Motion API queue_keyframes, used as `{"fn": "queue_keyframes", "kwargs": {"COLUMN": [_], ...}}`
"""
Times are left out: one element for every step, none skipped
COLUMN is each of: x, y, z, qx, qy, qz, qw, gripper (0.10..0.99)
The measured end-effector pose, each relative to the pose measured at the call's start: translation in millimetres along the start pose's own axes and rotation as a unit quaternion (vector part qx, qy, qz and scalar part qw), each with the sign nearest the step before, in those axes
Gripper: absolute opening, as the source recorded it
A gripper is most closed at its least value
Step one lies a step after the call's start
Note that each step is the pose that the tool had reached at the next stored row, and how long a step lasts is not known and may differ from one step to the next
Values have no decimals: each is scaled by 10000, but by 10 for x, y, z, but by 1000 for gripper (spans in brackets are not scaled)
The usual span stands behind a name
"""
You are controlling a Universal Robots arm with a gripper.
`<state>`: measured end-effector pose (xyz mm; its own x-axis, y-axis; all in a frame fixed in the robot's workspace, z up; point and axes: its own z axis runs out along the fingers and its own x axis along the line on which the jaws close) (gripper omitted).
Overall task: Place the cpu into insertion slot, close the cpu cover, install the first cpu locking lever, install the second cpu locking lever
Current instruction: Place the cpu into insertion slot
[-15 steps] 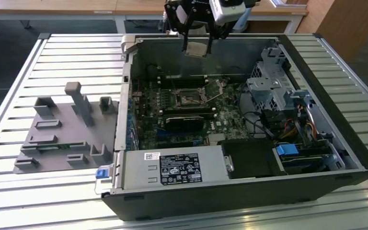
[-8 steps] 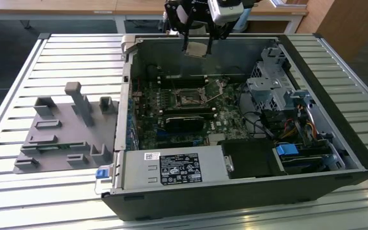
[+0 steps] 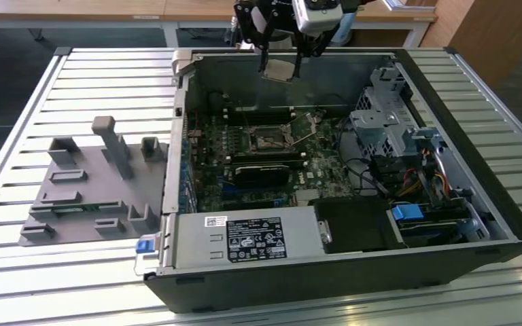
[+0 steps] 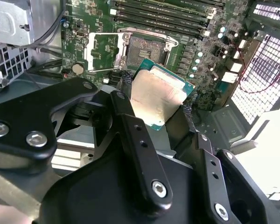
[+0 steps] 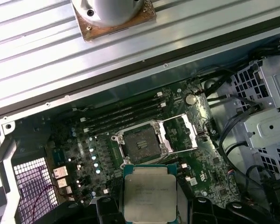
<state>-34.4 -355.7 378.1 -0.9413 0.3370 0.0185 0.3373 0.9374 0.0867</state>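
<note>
My gripper (image 3: pixel 281 64) hangs above the open computer case (image 3: pixel 184 68), shut on the cpu (image 3: pixel 279 69), a flat square chip with a pale metal top. In both wrist views the cpu (image 4: pixel 156 95) (image 5: pixel 149 193) sits clamped by its edges between the two black fingers (image 4: pixel 130 126). It is above the motherboard, short of the insertion slot (image 5: pixel 141 143) (image 4: pixel 144 50) (image 3: pixel 268 139). The slot's dark centre is bare. The cpu cover (image 5: pixel 179 135) (image 4: pixel 100 51) is swung open beside the slot.
Long black memory slots (image 5: pixel 121 114) run beside the socket. A power supply (image 3: pixel 247 239) and drive cage (image 3: pixel 393 125) with cables fill the case's other sides. A grey moulded fixture (image 3: pixel 89 183) lies on the slatted table (image 3: pixel 107 75) at the exterior view's left.
</note>
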Motion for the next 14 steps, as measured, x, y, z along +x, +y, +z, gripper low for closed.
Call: {"fn": "queue_keyframes", "kwargs": {"x": [0, 0, 0, 0, 0, 1, 0, 1, 1, 0, 0, 0, 0, 0], "y": [1, 1, 1, 0, 1, 1, 1, 1, 1, 1, 1, 1, 1, 1], "z": [1, 1, 1, 2, 3, 4, 5, 6, 7, 8, 8, 9, 9, 9], "qx": [1, 1, 1, 0, -1, -2, -3, -4, -5, -6, -7, -8, -10, -10], "qy": [-3, -6, -10, -13, -17, -21, -26, -31, -37, -42, -47, -52, -57, -61], "qz": [31, 62, 100, 141, 183, 229, 285, 346, 415, 476, 534, 589, 643, 693], "qw": [10000, 10000, 9999, 9999, 9998, 9997, 9996, 9994, 9991, 9989, 9986, 9983, 9979, 9976], "gripper": [541, 541, 541, 541, 541, 541, 541, 541, 541, 541, 541, 541, 541, 541]}}
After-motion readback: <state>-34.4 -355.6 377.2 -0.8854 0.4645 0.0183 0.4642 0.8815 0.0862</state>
